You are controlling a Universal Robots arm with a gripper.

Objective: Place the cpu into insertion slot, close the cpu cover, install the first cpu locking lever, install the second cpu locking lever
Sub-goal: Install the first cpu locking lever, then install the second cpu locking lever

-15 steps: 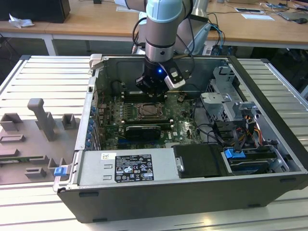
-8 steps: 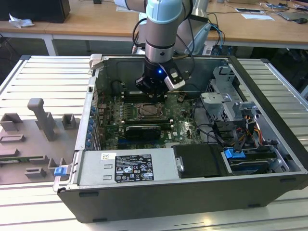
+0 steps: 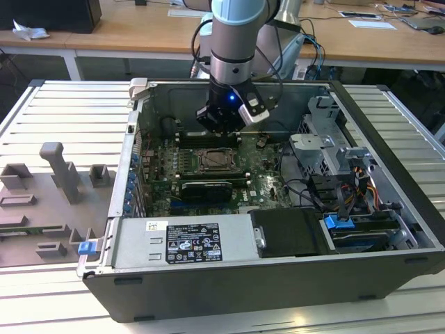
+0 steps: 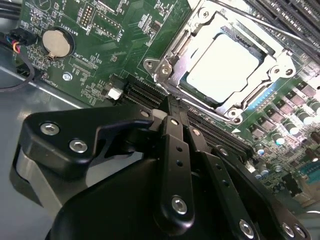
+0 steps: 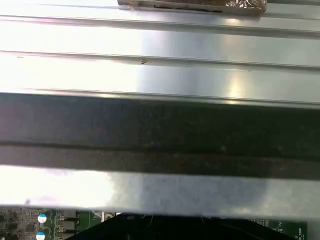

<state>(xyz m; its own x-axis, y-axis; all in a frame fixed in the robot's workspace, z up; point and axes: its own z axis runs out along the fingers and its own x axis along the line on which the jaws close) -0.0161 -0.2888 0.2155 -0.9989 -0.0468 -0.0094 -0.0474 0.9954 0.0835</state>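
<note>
- Where is the claw?
- In the exterior view, the claw (image 3: 221,126) hangs from the arm (image 3: 238,42) in the upper middle of the frame, inside the open computer case (image 3: 229,292). In the second wrist view, its black fingers (image 4: 176,150) fill the lower half of the frame. They sit pressed together with nothing between them.

- And the chip?
- The chip (image 4: 225,62) lies flat in its slot on the green board (image 4: 105,55), in the upper right of the second wrist view. Its top looks bright and pale. The fingertips point up toward it but stop short. They are near the slot's lower left corner, not touching the chip.

- Is the cover down?
- Yes. The silver cover (image 4: 172,65) lies flat around the chip, and the chip shows through its window. In the exterior view, the slot (image 3: 215,161) sits in the middle of the frame, just below the claw.

- What else do you see?
- 1 round coin battery (image 4: 56,42) sits in the upper left of the second wrist view. Grey plastic holders (image 3: 59,174) stand on the table (image 3: 62,111) at the exterior view's left.
</note>
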